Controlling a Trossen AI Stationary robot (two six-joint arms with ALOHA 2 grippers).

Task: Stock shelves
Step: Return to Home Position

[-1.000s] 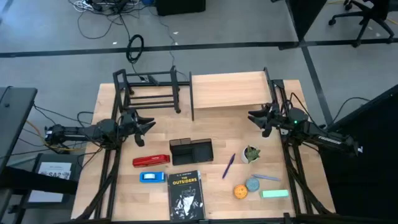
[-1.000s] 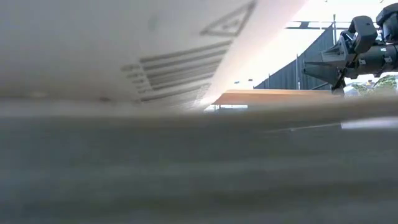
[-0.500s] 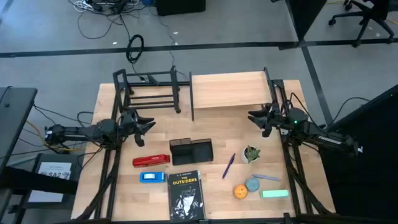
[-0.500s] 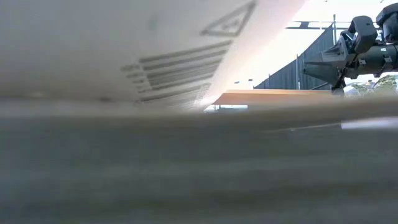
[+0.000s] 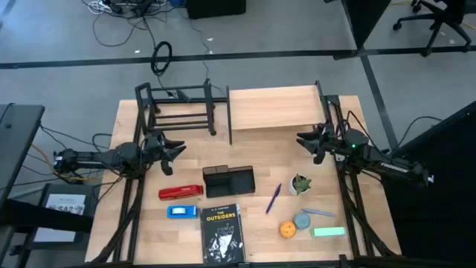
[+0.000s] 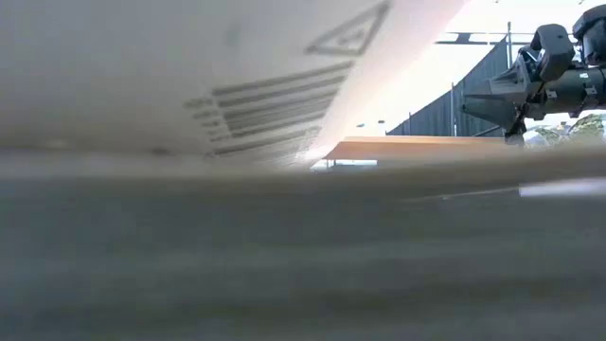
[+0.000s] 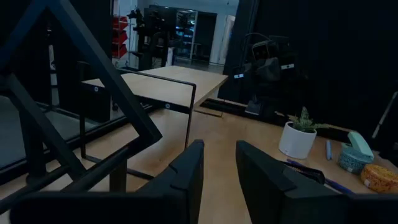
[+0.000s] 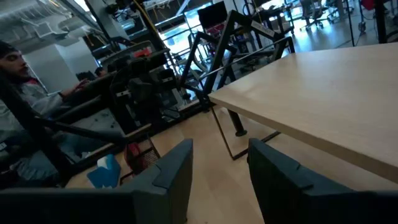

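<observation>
Two shelves stand at the table's far side: a black metal-tube rack [image 5: 178, 108] at the far left and a light wooden plank shelf [image 5: 274, 109] on thin black legs at the far right. My left gripper [image 5: 175, 150] hovers open at the table's left, in front of the rack. My right gripper [image 5: 302, 140] hovers open at the right, just in front of the plank shelf [image 8: 323, 93]. Both hold nothing.
On the near half of the table lie a red stapler [image 5: 181, 192], a blue item [image 5: 181, 211], a black mesh organizer [image 5: 229, 180], a book [image 5: 222, 232], a purple pen [image 5: 273, 199], a small potted plant [image 5: 300, 183], an orange tin [image 5: 288, 229] and teal items [image 5: 327, 231]. A person sits beyond the table [image 8: 18, 62].
</observation>
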